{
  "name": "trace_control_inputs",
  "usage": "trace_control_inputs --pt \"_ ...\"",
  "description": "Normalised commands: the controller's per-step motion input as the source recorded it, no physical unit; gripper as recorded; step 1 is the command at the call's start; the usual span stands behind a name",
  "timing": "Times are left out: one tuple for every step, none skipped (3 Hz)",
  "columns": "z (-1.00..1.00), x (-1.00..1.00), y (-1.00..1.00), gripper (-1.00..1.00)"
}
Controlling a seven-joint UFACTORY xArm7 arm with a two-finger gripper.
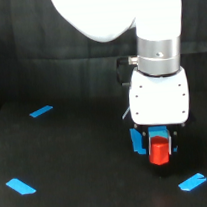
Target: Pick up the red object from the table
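Showing one arm over the table (70, 159), a matte black surface.

- Gripper (157, 148): pointed down, white housing above, a flat blue piece on the table visible on either side of the block. It appears closed around the red object; contact on the far side is hidden.
- Red object (158, 153): small red-orange block, seated between the fingers, its lower end showing beneath them. Whether it touches the table or hangs just above cannot be told.
- Other blue strips: one at the exterior view's upper left (41, 111), one at lower left (20, 186), one at lower right (192, 182), all lying flat, apart from the block.

Progress, as judged: approach and grasp look done; a clear lift off the table is left to confirm.
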Motion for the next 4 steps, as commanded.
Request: trace_control_inputs --pt "0.81 -0.2 0.18 -0.97" --pt "0.88 -0.2 0.17 -1.0" --pt "0.96 0.01 0.15 -0.93" --pt "0.92 -0.15 0.06 -1.0"
